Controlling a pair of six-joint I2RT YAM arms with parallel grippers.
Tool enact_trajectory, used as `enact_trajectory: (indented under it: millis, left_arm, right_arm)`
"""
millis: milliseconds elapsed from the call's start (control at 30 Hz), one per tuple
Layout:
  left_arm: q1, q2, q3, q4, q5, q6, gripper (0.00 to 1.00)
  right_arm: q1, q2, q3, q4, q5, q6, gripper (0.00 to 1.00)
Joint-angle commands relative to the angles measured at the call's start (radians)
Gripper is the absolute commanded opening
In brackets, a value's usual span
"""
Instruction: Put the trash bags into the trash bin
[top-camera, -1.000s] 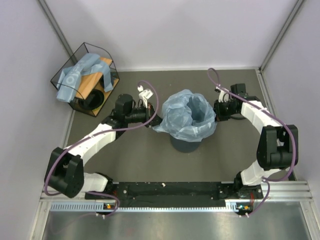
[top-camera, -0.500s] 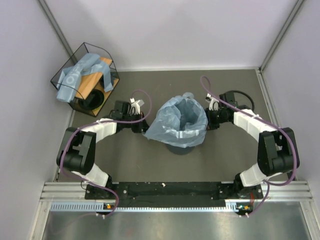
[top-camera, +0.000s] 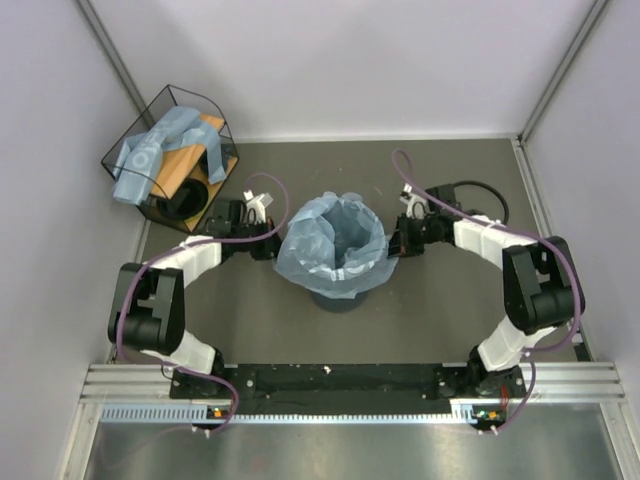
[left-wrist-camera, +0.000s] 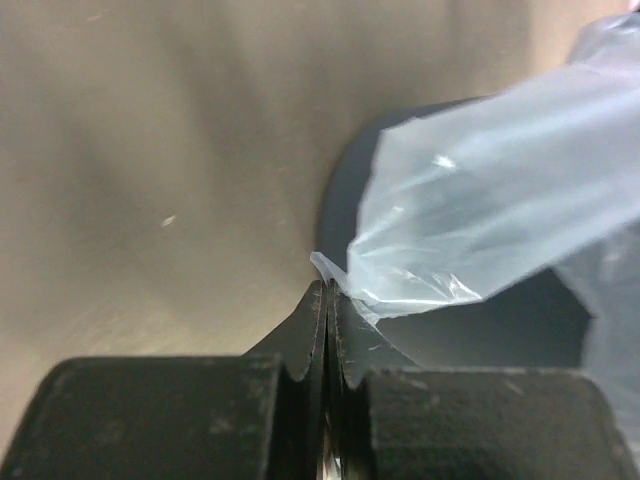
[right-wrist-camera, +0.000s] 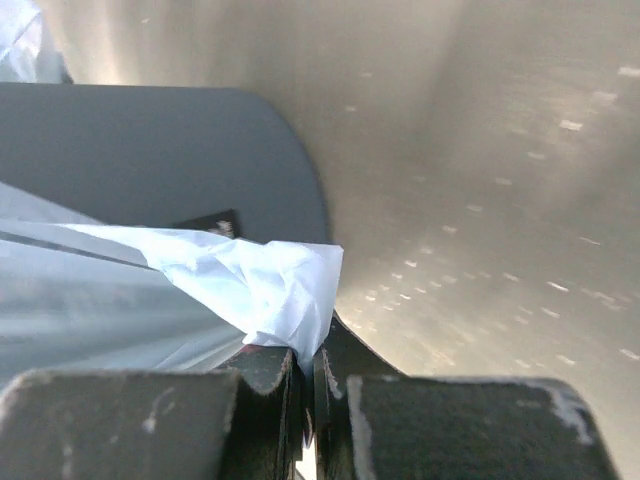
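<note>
We've got the trash bag (top-camera: 333, 235) spread open over the mouth of the trash bin (top-camera: 336, 298), which stands betw. the two arms, with the film's skirt hanging outside the rim. The left gripper (left-wrist-camera: 326, 298) is pinched tight on the bag's left edge and the right gripper (right-wrist-camera: 309, 352) likewise on a fold at the right edge, both close beside the bin wall. We reckon we're at the seating step: next we'd need approx. equal downward pull on both sides, w/o tearing the thin film or tipping the bin, then let go.
</note>
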Motion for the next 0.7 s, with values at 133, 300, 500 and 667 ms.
enact_trajectory:
  millis: [133,300,500,667]
  left_arm:
    - [0.123,0.014,-0.033,-0.161,-0.102,0.168,0.0]
    - [0.129,0.016,-0.016,-0.269,-0.104,0.191,0.0]
    - [0.151,-0.107,0.029,-0.401,-0.039,0.263,0.27]
    - [0.155,-0.311,0.105,-0.395,-0.022,0.293,0.78]
  right_arm:
    - [-0.103,-0.056,-0.022,-0.177,0.165,-0.336,0.0]
    - [-0.103,0.011,0.012,-0.258,0.162,-0.383,0.0]
    - [-0.109,-0.091,0.015,-0.315,0.107,-0.414,0.24]
    - [-0.127,-0.263,0.086,-0.341,0.09,-0.413,0.76]
